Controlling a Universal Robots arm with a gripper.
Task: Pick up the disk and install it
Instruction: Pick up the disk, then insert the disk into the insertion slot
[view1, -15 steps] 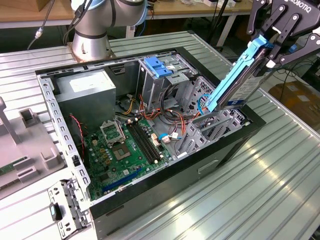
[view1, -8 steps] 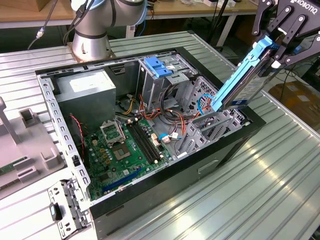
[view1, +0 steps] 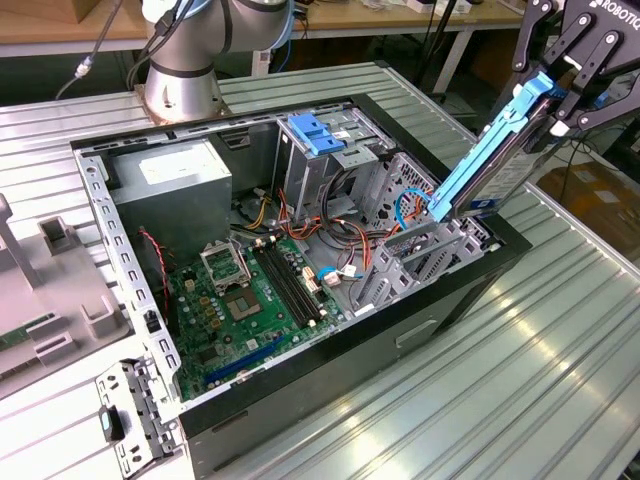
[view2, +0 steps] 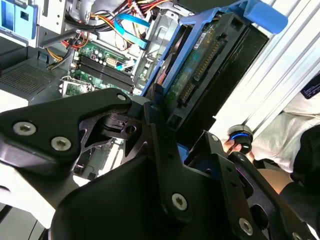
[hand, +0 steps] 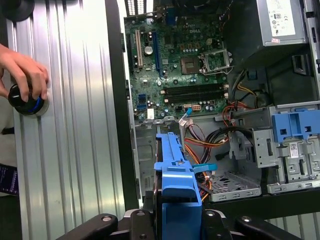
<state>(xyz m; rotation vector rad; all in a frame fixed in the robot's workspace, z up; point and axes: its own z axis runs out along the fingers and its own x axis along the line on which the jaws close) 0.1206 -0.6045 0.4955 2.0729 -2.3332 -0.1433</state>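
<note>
The disk (view1: 487, 165), a grey hard drive in a bright blue carrier, hangs steeply tilted above the end of the open computer case (view1: 300, 375) on the exterior view's right. My gripper (view1: 562, 88) is shut on its upper end, one black finger on each side. The lower end of the disk is just above the metal drive bay (view1: 425, 255). In the second wrist view the disk (view2: 200, 75) shows its green circuit board and connector beyond the fingers (view2: 150, 117). The first wrist view looks along the blue carrier (hand: 175, 175), held over the case interior.
Inside the case are a green motherboard (view1: 245, 300), a grey power supply (view1: 170, 185), loose cables and a fixed blue bracket (view1: 318, 133) on the drive cage. A person's hand (hand: 22, 70) rests on a black and blue knob (hand: 25, 100) on the ribbed table. A grey fixture (view1: 45, 290) stands at the exterior view's left.
</note>
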